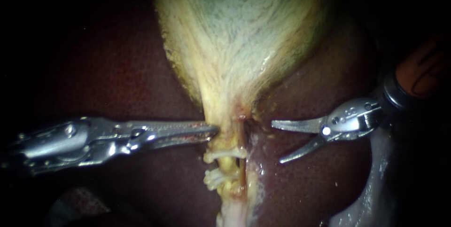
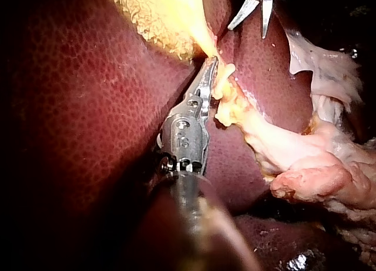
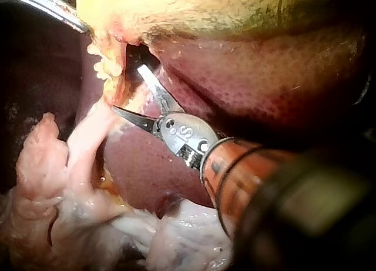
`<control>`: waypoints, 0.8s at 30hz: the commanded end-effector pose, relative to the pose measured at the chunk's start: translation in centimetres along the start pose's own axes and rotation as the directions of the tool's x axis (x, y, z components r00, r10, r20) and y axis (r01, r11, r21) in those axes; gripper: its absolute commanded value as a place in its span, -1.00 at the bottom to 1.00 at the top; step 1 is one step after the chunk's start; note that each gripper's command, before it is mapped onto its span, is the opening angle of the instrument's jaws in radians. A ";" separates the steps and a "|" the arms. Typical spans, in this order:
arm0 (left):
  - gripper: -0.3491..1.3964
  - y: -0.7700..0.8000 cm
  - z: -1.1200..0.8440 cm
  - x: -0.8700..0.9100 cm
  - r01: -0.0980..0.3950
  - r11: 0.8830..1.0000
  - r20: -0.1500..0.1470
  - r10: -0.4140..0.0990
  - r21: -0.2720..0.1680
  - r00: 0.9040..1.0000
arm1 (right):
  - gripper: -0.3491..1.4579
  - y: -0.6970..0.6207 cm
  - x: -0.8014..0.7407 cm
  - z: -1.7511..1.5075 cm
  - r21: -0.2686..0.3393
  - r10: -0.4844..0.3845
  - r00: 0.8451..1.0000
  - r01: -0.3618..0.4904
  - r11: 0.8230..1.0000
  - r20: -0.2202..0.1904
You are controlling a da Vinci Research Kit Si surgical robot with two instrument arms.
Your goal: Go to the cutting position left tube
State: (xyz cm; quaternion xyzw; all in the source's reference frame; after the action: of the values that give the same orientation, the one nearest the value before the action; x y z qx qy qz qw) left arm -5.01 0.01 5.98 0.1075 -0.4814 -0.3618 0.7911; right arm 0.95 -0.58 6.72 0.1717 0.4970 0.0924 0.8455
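Observation:
The pale gallbladder (image 1: pixel 239 29) narrows to a neck above two thin tubes. The yellowish left tube (image 1: pixel 227 163) carries three white clips (image 1: pixel 221 154), one above and two close together below, with a short bare stretch between them. A reddish tube (image 1: pixel 241 156) runs just to its right. My left instrument (image 1: pixel 211 130) is shut on the edge of the gallbladder's neck, which also shows in its wrist view (image 2: pixel 208 77). My right instrument (image 1: pixel 277 142) has two pointed blades standing open, a short way right of the tubes and touching neither. In its own view the blades (image 3: pixel 127 89) point toward the clips (image 3: pixel 100 62).
Dark red liver (image 1: pixel 117 67) lies on both sides of the gallbladder and under both instruments. Pale fatty tissue (image 1: pixel 371 194) spreads at the lower right, beneath my right instrument's shaft, and in folds (image 3: pixel 70 165) beside its blades.

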 end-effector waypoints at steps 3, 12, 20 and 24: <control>-1.00 0.03 -0.09 -0.01 0.000 1.000 0.000 0.000 0.006 1.000 | 0.95 -0.10 -0.06 0.16 0.031 0.016 1.000 -0.015 0.999 -0.010; -1.00 0.19 -0.51 -0.07 0.006 1.000 -0.001 -0.006 -0.015 1.000 | 0.93 -0.52 -0.26 0.90 0.127 0.076 0.997 -0.077 0.989 0.015; -1.00 0.18 -0.55 -0.07 0.006 1.000 -0.002 -0.006 -0.015 1.000 | 0.88 -0.56 -0.40 1.19 0.165 0.100 0.994 -0.105 0.981 0.040; -1.00 0.14 -0.57 -0.09 0.007 1.000 -0.002 -0.007 -0.016 1.000 | 0.88 -0.49 -0.44 1.20 0.155 0.102 0.994 -0.108 0.982 0.043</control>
State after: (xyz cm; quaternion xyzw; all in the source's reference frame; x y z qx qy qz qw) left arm -4.50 0.07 5.69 0.1033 -0.4775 -0.3683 0.7910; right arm 1.78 -1.41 7.43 0.2653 0.4771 0.0945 0.8325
